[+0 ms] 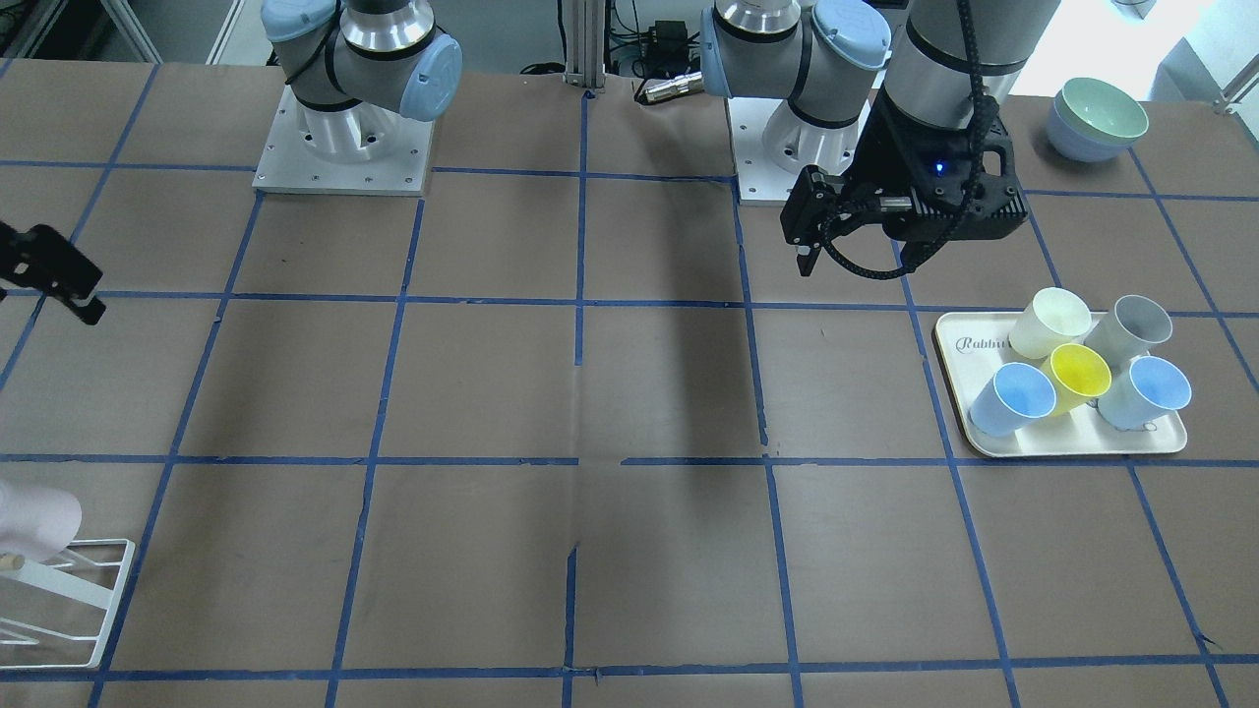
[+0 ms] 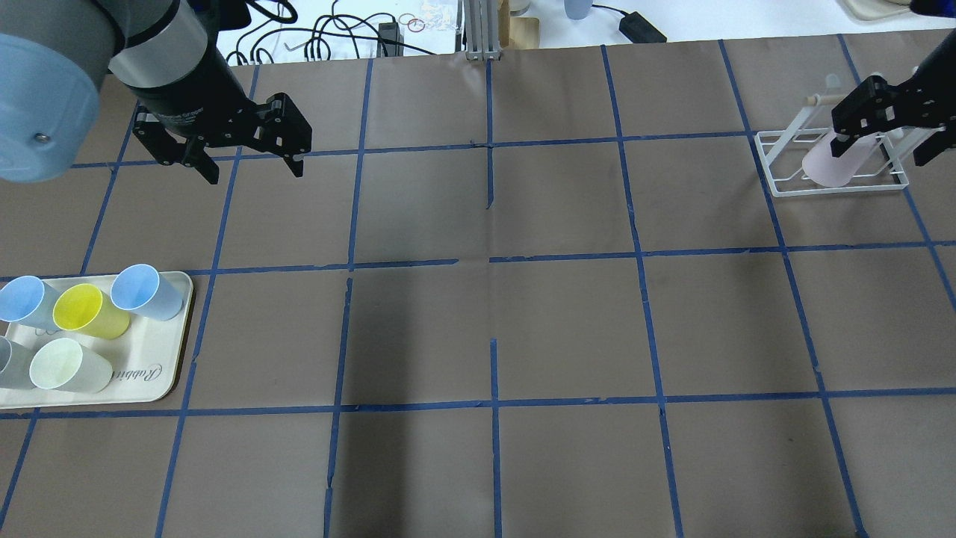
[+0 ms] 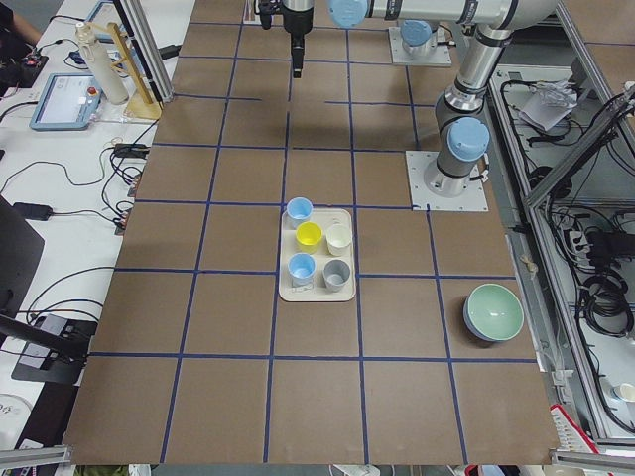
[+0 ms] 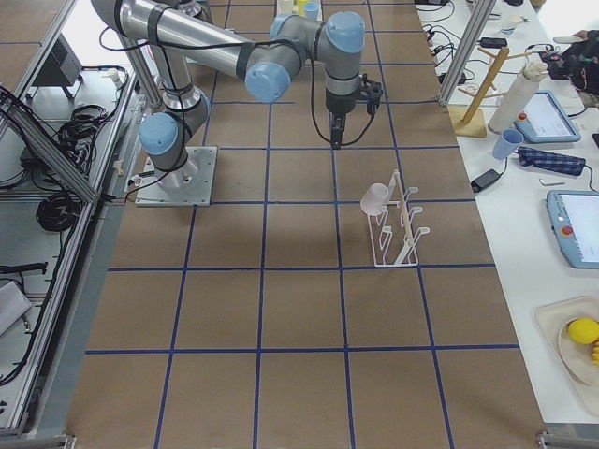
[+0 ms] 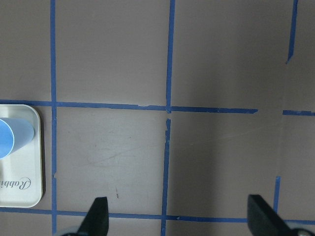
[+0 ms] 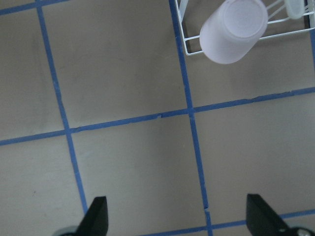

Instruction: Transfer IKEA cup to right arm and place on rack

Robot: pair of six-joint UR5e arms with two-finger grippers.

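Observation:
The pale pink IKEA cup (image 2: pixel 827 166) hangs upside down on a rod of the white wire rack (image 2: pixel 777 161) at the far right of the table. It also shows in the right wrist view (image 6: pixel 234 30) and the exterior right view (image 4: pixel 375 198). My right gripper (image 2: pixel 885 134) is open and empty, apart from the cup and above the rack; in the right wrist view (image 6: pixel 178 219) its jaws stand wide. My left gripper (image 2: pixel 252 168) is open and empty, above bare table beyond the tray; it also shows in the left wrist view (image 5: pixel 179 219).
A cream tray (image 2: pixel 149 381) at the left front holds two blue cups, a yellow cup (image 2: pixel 86 310), a cream cup and a grey cup. Stacked bowls (image 1: pixel 1097 118) stand near the left arm's base. Blue tape lines cross the brown table.

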